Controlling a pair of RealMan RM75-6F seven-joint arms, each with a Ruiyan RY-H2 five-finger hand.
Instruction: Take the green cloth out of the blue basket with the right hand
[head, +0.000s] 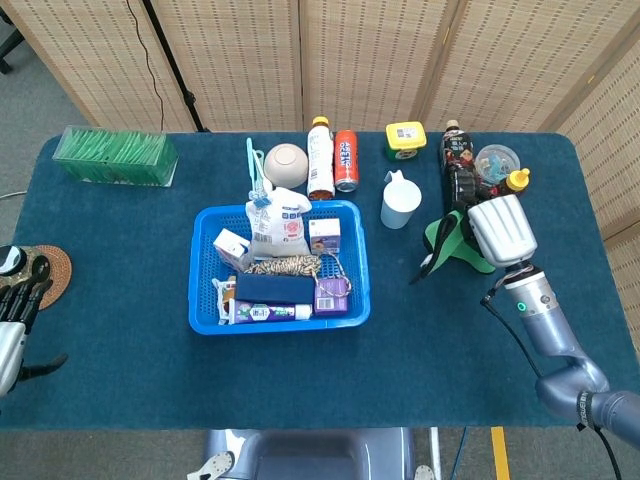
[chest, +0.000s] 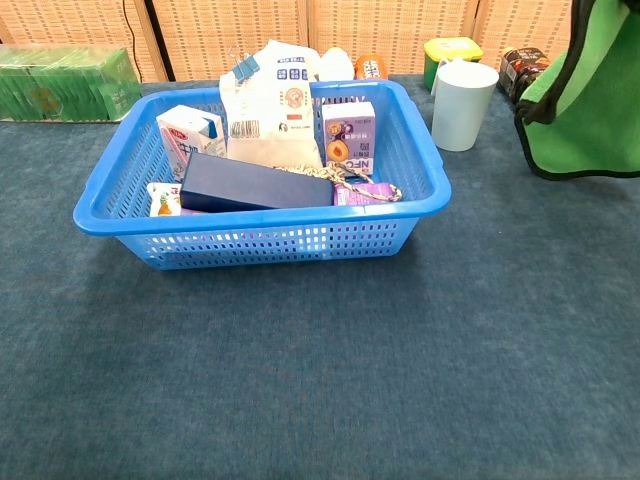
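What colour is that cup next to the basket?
White; the cup shows best in the chest view.

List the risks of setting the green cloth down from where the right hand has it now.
1. The green cloth hangs from the right hand just in front of the dark bottle and sauce bottle; a backward swing might topple the sauce bottle.
2. The white cup stands close by on the basket side, so trailing cloth could catch it.
3. The cloth may cling to the fingers on release.
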